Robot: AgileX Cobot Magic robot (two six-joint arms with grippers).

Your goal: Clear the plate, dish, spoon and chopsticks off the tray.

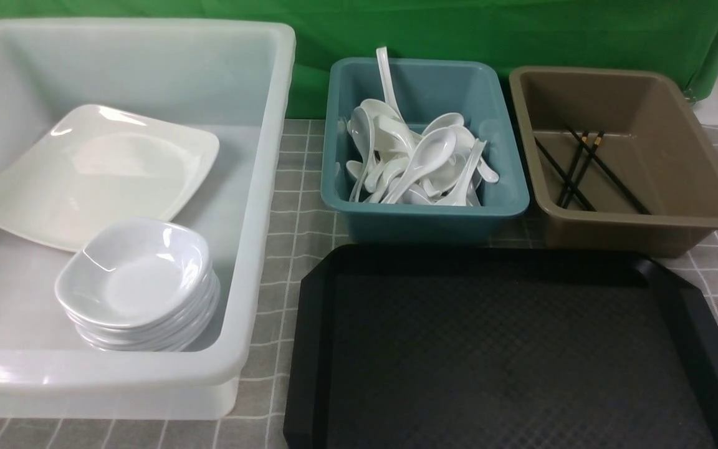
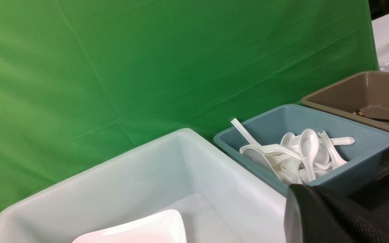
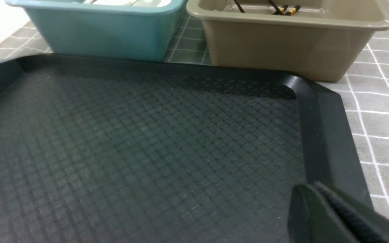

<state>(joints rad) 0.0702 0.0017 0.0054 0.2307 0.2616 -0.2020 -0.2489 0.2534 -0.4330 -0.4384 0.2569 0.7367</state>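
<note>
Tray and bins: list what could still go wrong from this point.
1. The plate lies tilted in the white tub, leaning near the stack of small dishes; a knock could make it slide.
2. One spoon pokes above the rim of the teal bin, where a passing arm might catch it.
3. The tray looks bare, so any further reach there would probably grab nothing.

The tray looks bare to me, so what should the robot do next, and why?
Probably nothing more than hold both arms back. The tray carries nothing; the plate lies in the white tub, spoons fill the teal bin, and chopsticks lie in the brown bin.
</note>
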